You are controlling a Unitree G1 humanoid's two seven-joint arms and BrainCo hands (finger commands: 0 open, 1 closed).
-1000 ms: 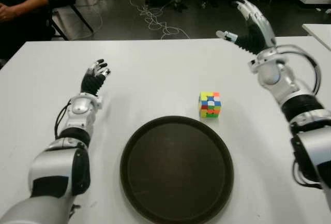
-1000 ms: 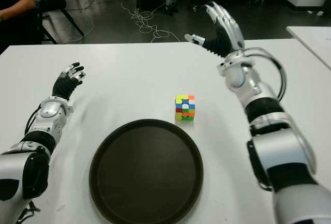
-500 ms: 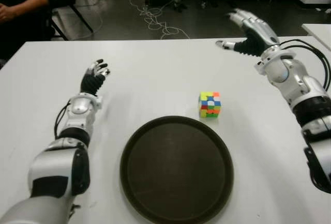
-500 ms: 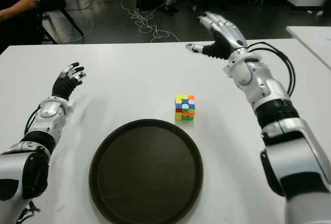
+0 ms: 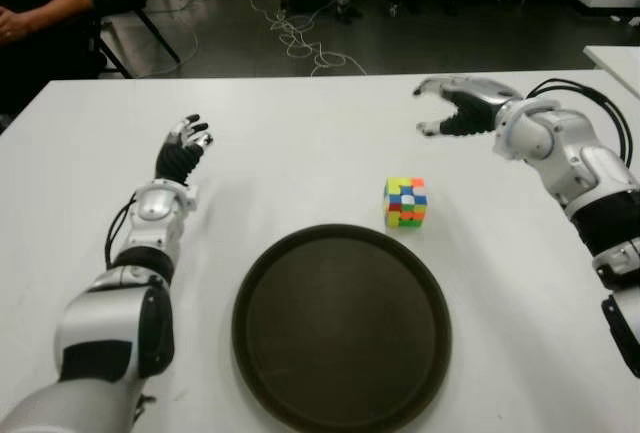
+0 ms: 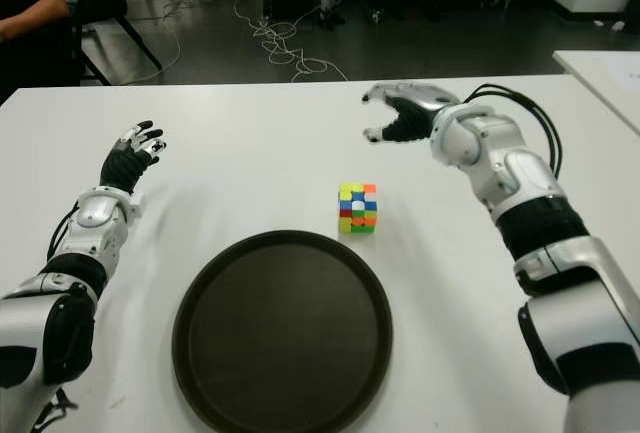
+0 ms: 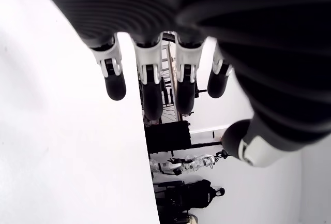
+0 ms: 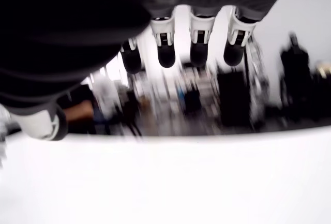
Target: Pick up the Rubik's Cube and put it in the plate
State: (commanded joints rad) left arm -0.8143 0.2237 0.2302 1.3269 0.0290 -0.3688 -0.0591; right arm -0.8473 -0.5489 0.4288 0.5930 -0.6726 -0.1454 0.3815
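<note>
While your right hand (image 5: 452, 111) hangs above the far right part of the white table (image 5: 300, 143), its fingers (image 5: 440, 86) arch forward over the thumb with a clear gap between them, and they hold nothing; the right wrist view confirms this, showing four fingertips (image 8: 199, 54) and the thumb tip apart with only table and room beyond. Note that the Rubik's Cube (image 5: 406, 202) sits on the table on its own, nearer you than that hand and slightly to its left, untouched by either hand. You see the cube just beyond the far right rim of the plate (image 5: 341, 326), close to it but outside it, and the plate, a dark round one, carries nothing. Your left hand (image 5: 182, 151) shows out on the left side of the table, well apart from cube and plate, fingers loosely extended and gripping nothing, as its wrist view also shows. At the far left edge you have a seated person (image 5: 38, 8) in dark clothes on a chair, back from the table
</note>
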